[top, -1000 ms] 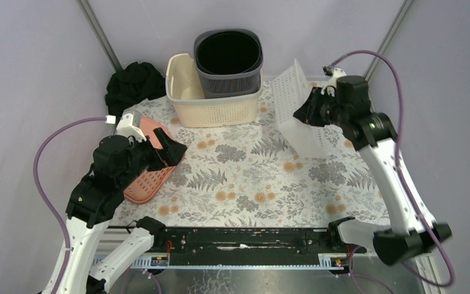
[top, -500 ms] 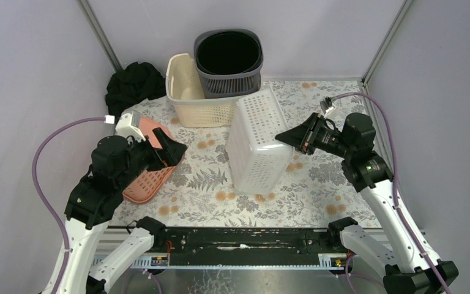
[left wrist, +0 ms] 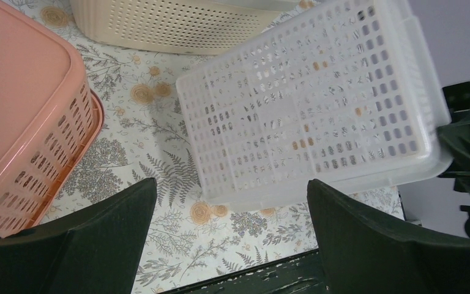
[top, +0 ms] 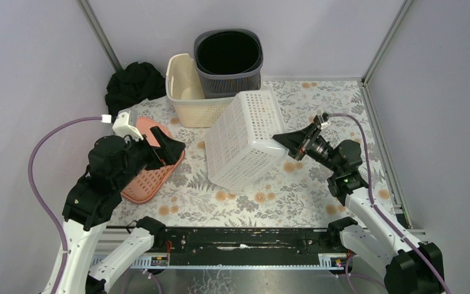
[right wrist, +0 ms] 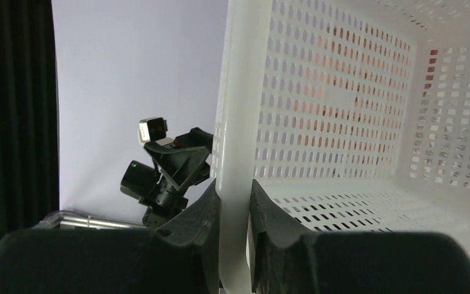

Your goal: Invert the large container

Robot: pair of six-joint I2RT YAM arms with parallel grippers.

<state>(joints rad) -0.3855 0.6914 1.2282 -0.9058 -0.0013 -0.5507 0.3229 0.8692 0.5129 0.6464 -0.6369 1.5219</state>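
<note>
Large container: the white, hole-punched large container (top: 245, 144) is lying tipped in the middle of the overhead frame. Its base and one long wall are facing up and left, and its open mouth is facing right. Its lower-left edge is looking as if it is touching the bench (top: 294, 196), though I cannot tell for certain.

Right side: the right gripper (right wrist: 234, 202) is pinching the container's rim. The jaws are closed down to the thickness of the wall, one finger inside and one outside.

Left side: the left gripper (left wrist: 231, 202) is hovering over the pink basket (top: 150, 177) at the left of the frame. Its jaws are spread wide with nothing between them.

Handling: I am judging it light for its bulk. It looks like thin, smooth plastic, stiff enough to hold its shape but probably flexing where a one-sided pinch is carrying it, and liable to swing or slip.

Where to hold: the rim is looking like the sturdiest edge. The walls are offering only small holes.

Stage: I am reckoning the flip about half done, as the mouth is not yet facing down.

Neighbours: a cream basket (top: 202, 107), with a grey bin (top: 228, 61) seemingly sitting in it, is standing just behind the container's upper corner, so clipping it is a risk.
</note>
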